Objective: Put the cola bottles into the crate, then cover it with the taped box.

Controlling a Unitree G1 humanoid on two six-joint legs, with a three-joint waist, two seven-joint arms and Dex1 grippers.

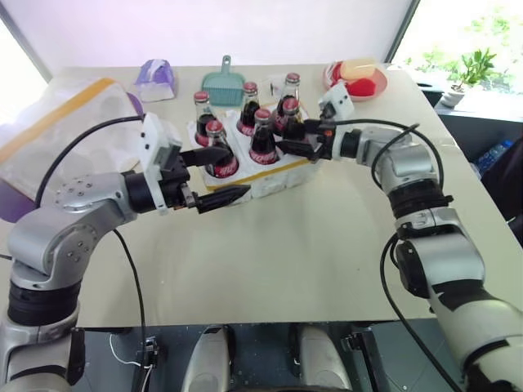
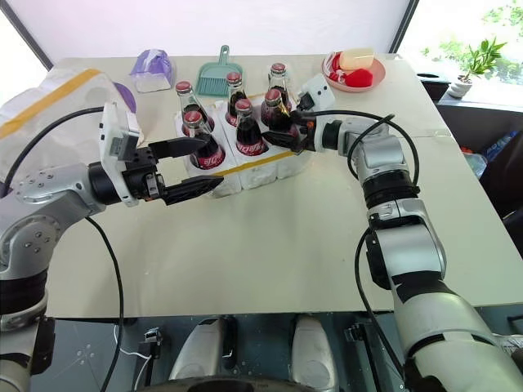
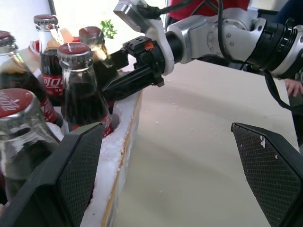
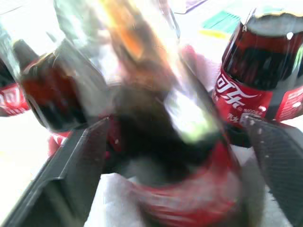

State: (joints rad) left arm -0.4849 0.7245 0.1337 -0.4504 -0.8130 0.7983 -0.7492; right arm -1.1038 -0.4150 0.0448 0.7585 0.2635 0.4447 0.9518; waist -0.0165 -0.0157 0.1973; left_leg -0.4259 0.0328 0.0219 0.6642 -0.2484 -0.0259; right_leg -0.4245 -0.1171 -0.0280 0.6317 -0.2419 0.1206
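Note:
Several cola bottles with red caps stand upright in the wells of the crate, a low white foam tray with a yellow tape band, mid-table. My right gripper reaches in from the right, open, with a finger on either side of a bottle at the crate's right end. At the crate's near-left corner my left gripper is open and holds nothing, its upper finger next to the front-left bottle. The taped box, white foam with a yellow band, lies at the table's left edge behind my left arm.
At the table's far side lie a teal dustpan, a purple tissue pack and a red plate of food. The beige tabletop in front of the crate is bare. A potted plant stands beyond the right edge.

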